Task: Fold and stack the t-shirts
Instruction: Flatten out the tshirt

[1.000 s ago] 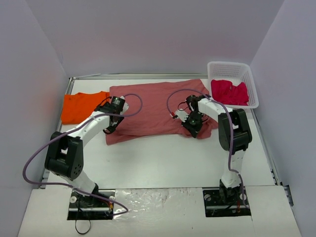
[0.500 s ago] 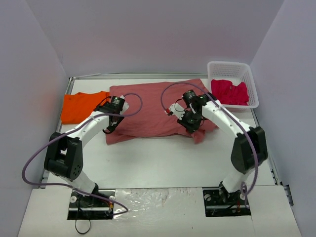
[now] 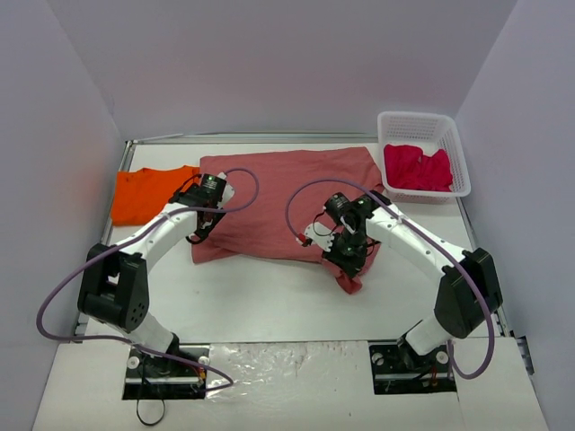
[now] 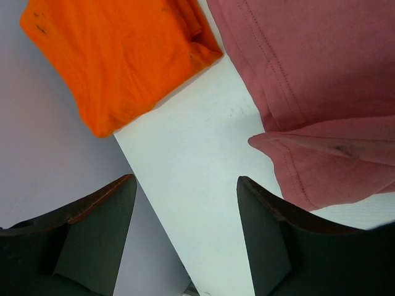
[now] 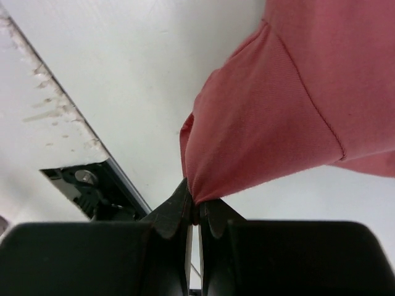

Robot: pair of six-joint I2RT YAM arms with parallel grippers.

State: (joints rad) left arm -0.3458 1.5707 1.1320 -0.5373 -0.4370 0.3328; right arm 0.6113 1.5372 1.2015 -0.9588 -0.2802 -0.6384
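R claw [image 5: 192, 211] tight on red tee [image 3: 269, 193]

Large t-shirt [image 3: 287, 193] is spread across the upper centre of the table [image 3: 269, 287]. Smaller t-shirt [image 3: 148, 193] is laid at upper left, just beside it. Basket [image 3: 420, 117] is set at upper right, with a third t-shirt [image 3: 418, 168] inside.

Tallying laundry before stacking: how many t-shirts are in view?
3. The brick-red t-shirt lies spread mid-table, one corner pinched by the right gripper; the orange t-shirt at far left; the crimson-pink t-shirt in the white basket, which may hide more.
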